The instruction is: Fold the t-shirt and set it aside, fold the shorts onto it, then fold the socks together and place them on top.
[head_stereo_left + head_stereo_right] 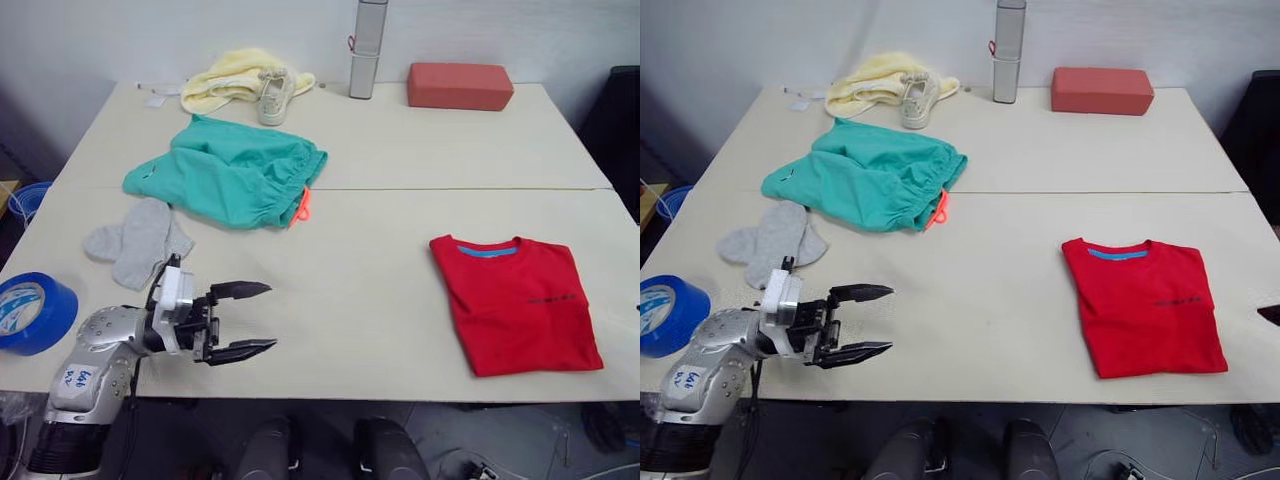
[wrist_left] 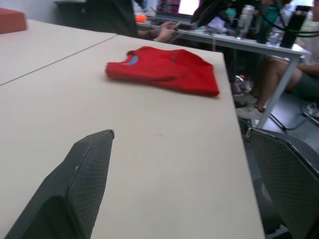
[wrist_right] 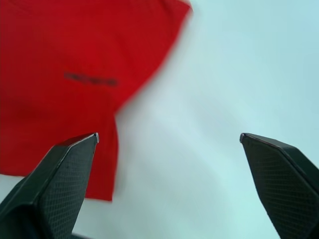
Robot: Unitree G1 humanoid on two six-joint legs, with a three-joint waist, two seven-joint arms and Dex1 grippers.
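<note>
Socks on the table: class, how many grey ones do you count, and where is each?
2. The socks lie overlapping near the table's left edge, in front of the teal shorts, beyond the open left tool: one points left, the other toward the front edge. None seems hidden.

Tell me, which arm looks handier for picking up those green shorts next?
Probably the left. Its gripper hangs open on the shorts' side of the table, while the right gripper is over by the folded t-shirt.
</note>
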